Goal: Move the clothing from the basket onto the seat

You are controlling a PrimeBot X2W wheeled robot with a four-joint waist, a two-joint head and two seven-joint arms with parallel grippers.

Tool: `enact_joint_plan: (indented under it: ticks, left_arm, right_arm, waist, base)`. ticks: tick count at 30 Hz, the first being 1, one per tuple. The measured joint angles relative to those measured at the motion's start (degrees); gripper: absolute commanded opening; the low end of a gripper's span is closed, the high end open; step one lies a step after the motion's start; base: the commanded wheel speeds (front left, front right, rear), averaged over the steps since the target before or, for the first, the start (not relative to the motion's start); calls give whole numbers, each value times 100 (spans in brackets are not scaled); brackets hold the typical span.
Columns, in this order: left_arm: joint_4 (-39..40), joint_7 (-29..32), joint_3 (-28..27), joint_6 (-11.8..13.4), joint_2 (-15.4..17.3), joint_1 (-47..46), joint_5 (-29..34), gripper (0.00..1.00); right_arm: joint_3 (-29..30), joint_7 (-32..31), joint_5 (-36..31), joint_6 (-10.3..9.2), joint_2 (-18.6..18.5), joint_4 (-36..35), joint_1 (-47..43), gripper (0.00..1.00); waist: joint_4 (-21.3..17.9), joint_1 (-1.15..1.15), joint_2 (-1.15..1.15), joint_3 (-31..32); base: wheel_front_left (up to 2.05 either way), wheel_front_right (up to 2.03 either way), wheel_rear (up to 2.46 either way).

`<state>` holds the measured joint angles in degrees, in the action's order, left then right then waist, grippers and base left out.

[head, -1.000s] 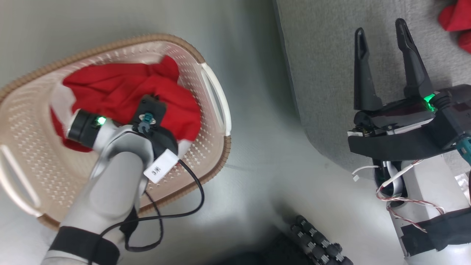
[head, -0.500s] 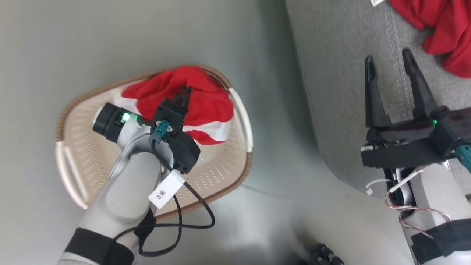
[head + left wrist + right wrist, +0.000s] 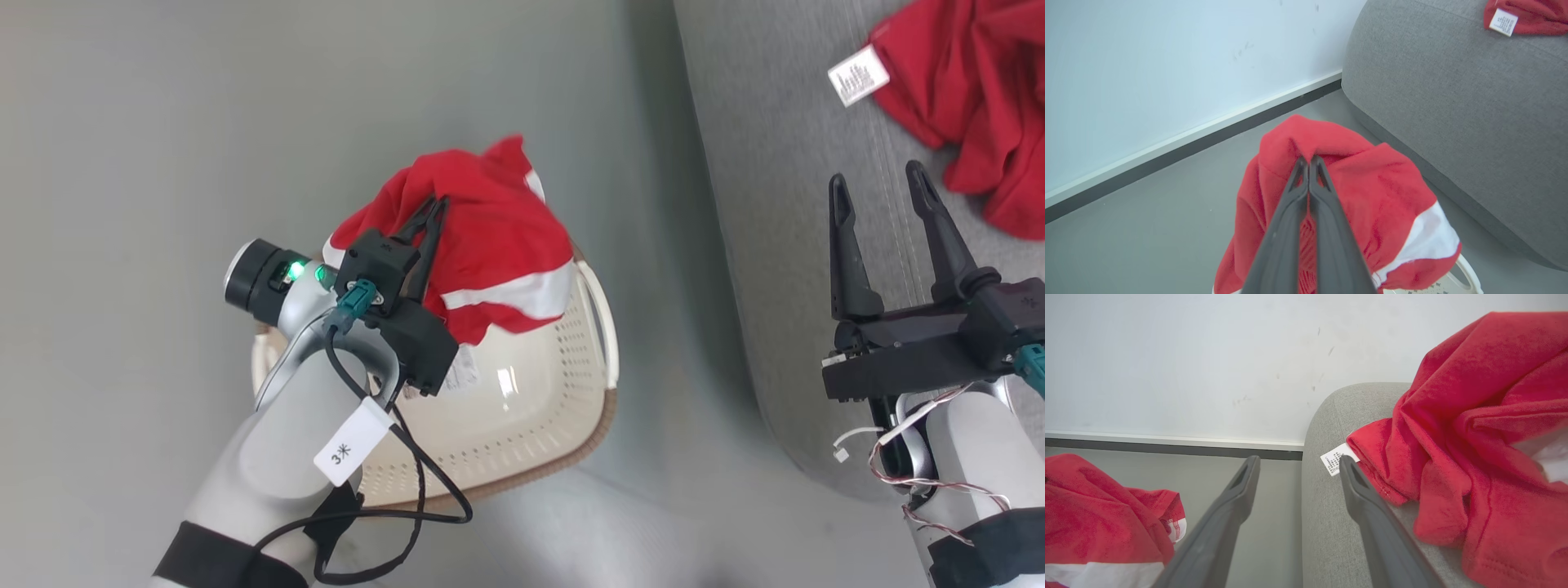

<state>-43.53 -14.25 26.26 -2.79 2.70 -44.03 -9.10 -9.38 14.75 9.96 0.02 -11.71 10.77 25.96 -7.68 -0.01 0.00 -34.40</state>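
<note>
Now your left gripper (image 3: 437, 204) pinches the clothing (image 3: 498, 245) mid-frame, high over the basket (image 3: 563, 384) to clear its rim; right gripper (image 3: 876, 175) hangs wide.

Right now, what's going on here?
The left hand is shut on a red garment with a white band, holding it up over the basket. The right hand is open and empty at the edge of the sofa. Another red piece lies on the sofa, so the move looks partly done.
</note>
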Motion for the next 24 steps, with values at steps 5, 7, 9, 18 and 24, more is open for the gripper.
enact_joint_plan:
  ticks: [5, 7, 9, 18, 24]
  left_arm:
    - [247, -4, -8, -34, -8, 1, -63, 0]
    - [339, -4, 0, -79, -12, -1, -71, 0]
    - [422, -4, 19, -96, -21, -3, -101, 0]
    - [616, -4, 80, -185, -43, -48, -197, 0]
    - [651, -4, 199, -238, -53, -132, -444, 0]
  right_arm:
    - [3, -2, -1, 53, -7, 146, -93, 100]
    - [-10, -3, -2, 103, -19, 225, -108, 100]
    - [-25, -3, -20, 141, -35, 281, -126, 100]
    - [-124, -3, -77, 288, -64, 481, -210, 100]
    - [-265, -3, -168, 394, -133, 703, -206, 100]
  waist:
    - [194, 0, 0, 385]
    - [269, 0, 0, 541]
    - [345, 0, 0, 694]
    - [660, 0, -1, 1299]
    - [883, -1, 0, 1756]
  base:
    - [0, 0, 0]
    - [0, 0, 0]
    - [0, 0, 0]
    - [0, 0, 0]
    - [0, 0, 0]
